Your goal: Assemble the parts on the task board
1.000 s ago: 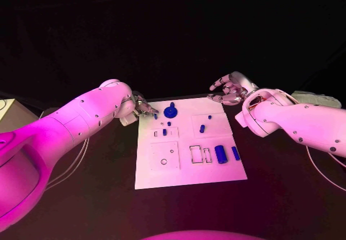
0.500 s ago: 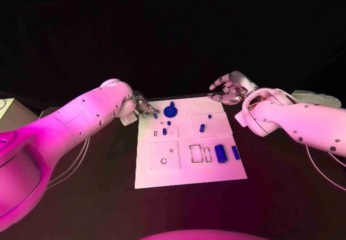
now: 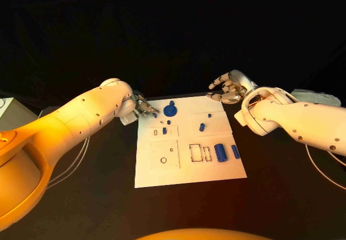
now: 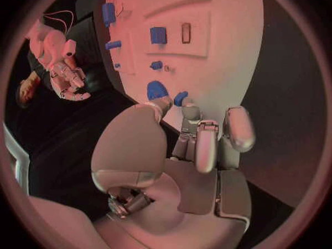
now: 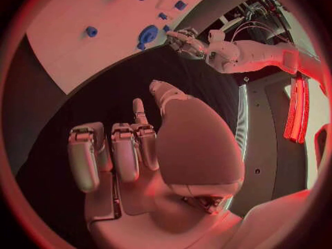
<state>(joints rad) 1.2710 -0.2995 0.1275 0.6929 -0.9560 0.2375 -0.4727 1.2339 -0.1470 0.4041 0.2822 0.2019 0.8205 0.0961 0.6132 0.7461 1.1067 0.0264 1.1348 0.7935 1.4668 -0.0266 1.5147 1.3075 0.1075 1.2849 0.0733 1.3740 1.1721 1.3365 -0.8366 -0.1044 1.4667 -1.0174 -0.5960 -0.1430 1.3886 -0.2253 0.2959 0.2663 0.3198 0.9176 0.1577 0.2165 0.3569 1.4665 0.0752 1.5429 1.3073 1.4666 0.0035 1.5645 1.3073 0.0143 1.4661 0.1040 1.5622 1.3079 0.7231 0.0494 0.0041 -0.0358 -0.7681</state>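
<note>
Flat white rectangular task board [image 3: 189, 172], small smooth blue parts [image 3: 220, 153].

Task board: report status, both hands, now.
Left hand at the task board's far left corner, fingertips by a small blue part; hold unclear. Right hand open, off the far right corner. Nothing in the way.

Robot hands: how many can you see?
2. The left hand is at the far left corner of the white board, fingertips by a small blue piece; the right hand hovers off its far right corner, holding nothing.
</note>
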